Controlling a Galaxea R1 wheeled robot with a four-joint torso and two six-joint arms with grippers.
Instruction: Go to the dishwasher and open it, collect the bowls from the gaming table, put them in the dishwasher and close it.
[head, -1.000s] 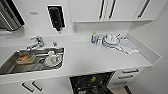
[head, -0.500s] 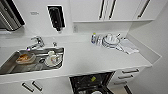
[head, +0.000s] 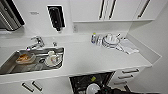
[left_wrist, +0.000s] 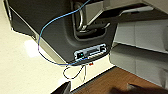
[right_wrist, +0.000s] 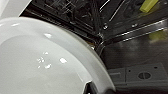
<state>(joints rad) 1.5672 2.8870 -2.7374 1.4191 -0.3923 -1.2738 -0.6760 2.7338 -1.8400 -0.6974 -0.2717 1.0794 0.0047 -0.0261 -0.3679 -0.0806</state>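
Dishwasher (head: 87, 81) first: it stands open under the counter (head: 82, 58), its dark cavity and wire racks showing below the counter's front lip, so we judge the opening step done. A white bowl (head: 93, 88) hangs over that opening in the head view, and in the right wrist view the same bowl (right_wrist: 45, 65) looms large above the racks and the lowered door (right_wrist: 135, 62). We take it that our right arm carries it, though the right claw's fingers are not plain enough for us to tell whether they are closed on the rim. The left claw's state we cannot tell either; the left wrist view looks at our own dark housing, a blue cable (left_wrist: 47, 27) and pale floor. What is left, as we read it: setting this bowl into a rack, any further bowls, and shutting the door.

For room, the opening is hemmed by the counter's front lip above, white drawer fronts (head: 127, 75) with dark handles to one side and cabinet doors (head: 32, 86) to the other. The racks lie just beneath the bowl, and a yellow piece (right_wrist: 148, 5) sits deeper in. The sink (head: 32, 61), holding dishes, and the stack of plates (head: 110, 40) near the wall are well apart from the bowl's path.
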